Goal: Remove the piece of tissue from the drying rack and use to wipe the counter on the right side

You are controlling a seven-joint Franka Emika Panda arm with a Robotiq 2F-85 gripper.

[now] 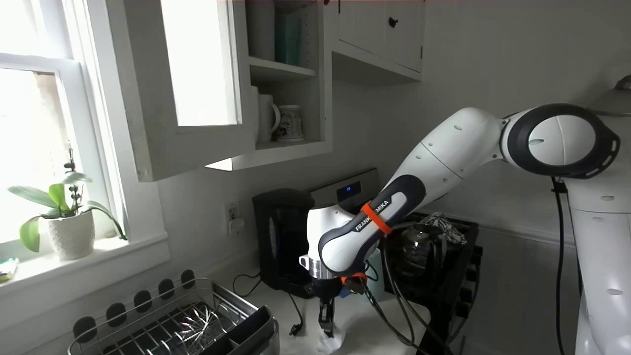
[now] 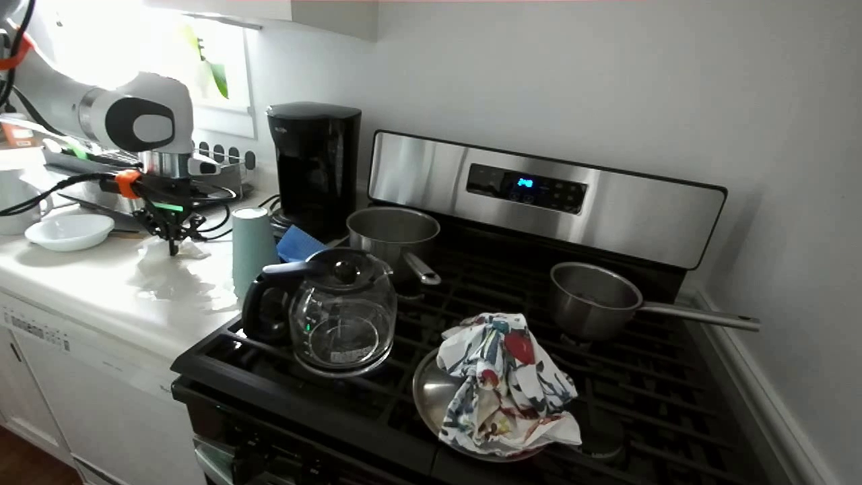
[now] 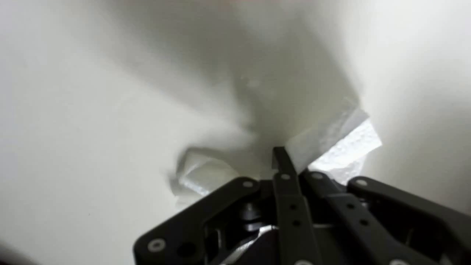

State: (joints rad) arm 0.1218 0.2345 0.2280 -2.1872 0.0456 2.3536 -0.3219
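Note:
The piece of tissue (image 3: 342, 151), white and crumpled, is pinched between the fingers of my gripper (image 3: 290, 165) in the wrist view. Parts of it stick out on both sides of the fingers. The gripper (image 1: 326, 331) points straight down, with the tissue (image 1: 331, 342) at or very near the counter (image 1: 296, 345). In an exterior view the gripper (image 2: 173, 248) and tissue (image 2: 192, 250) are low over the counter (image 2: 101, 283), between a white bowl and the pale blue cup. The metal drying rack (image 1: 241, 301) stands beside the gripper, with silvery utensils in it.
The black coffee maker (image 2: 315, 168) stands behind the gripper. The pale blue cup (image 2: 252, 252) is near the stove edge. A glass carafe (image 2: 343, 316) sits on the stove. A white bowl (image 2: 71, 232) is on the counter. A black plug (image 1: 296, 329) lies close to the fingers.

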